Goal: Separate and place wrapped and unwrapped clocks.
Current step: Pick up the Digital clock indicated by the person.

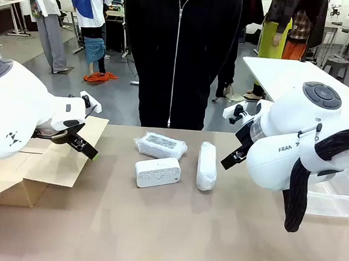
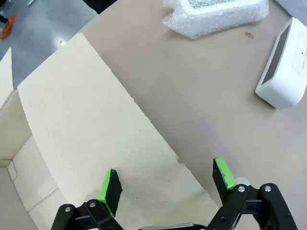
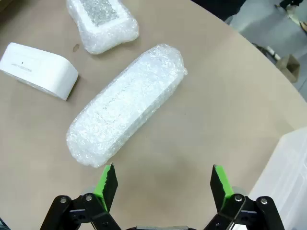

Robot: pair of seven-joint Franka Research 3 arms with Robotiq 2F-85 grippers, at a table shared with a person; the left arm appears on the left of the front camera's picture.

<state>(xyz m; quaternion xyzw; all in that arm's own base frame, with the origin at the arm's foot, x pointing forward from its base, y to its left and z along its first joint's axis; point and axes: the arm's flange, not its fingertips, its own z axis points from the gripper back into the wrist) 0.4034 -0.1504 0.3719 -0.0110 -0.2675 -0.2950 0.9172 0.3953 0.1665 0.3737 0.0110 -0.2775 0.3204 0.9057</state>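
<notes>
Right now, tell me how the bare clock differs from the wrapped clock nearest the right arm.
The bare clock shows smooth white plastic; the wrapped clock is swathed in bubble wrap. The bare clock lies crosswise in the front view; the wrapped clock points away towards the person. Both are brick-shaped, resting on the table, held by nothing.

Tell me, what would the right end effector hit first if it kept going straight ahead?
Probably the bare table just beside the long wrapped clock, though depth is unclear.

Both arms hover at opposite sides, left pincer (image 2: 165,178) and right pincer (image 3: 161,178) with jaws spread wide.
</notes>
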